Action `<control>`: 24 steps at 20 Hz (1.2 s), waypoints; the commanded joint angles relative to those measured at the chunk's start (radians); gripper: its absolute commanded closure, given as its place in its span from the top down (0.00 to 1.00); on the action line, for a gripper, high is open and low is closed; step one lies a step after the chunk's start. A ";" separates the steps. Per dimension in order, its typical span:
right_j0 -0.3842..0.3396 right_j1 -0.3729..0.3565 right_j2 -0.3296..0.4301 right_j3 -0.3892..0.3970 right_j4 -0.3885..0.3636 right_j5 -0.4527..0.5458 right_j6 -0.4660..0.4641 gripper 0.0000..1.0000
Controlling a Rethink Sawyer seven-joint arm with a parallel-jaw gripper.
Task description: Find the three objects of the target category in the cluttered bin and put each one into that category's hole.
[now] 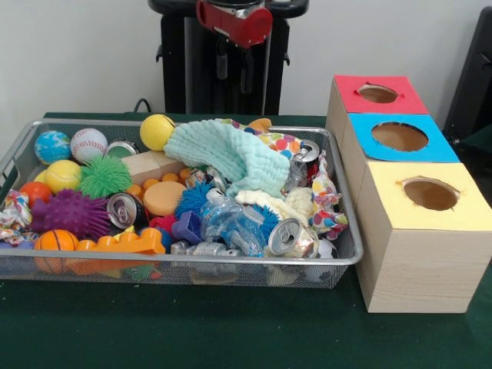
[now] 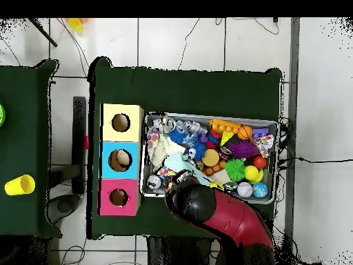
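While the gripper (image 1: 233, 77) is hanging high behind the bin (image 1: 23, 150), I cannot tell if it is open. Balls (image 1: 88, 144) are sitting at the left, cans (image 1: 286, 237) lying sideways, mouths facing front. Round things are waiting to roll and slip. The boxes (image 1: 419, 231) are standing right.

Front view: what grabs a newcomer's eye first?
The wire bin, crammed with balls, crushed cans and spiky toys, with a mint green cloth heaped on top toward the back. Beside it, three wooden boxes in a row, their holed tops red, blue and yellow. The red arm hangs above the bin's far edge.
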 commanded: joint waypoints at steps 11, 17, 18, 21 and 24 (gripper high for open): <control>0.074 0.225 0.072 -0.066 0.042 -0.174 0.158 1.00; 0.062 0.266 0.097 -0.052 0.052 -0.245 0.157 1.00; 0.055 0.272 0.103 -0.050 0.052 -0.251 0.152 1.00; 0.047 0.286 0.106 -0.053 0.047 -0.264 0.143 1.00; 0.025 0.300 0.127 -0.044 0.039 -0.287 0.131 1.00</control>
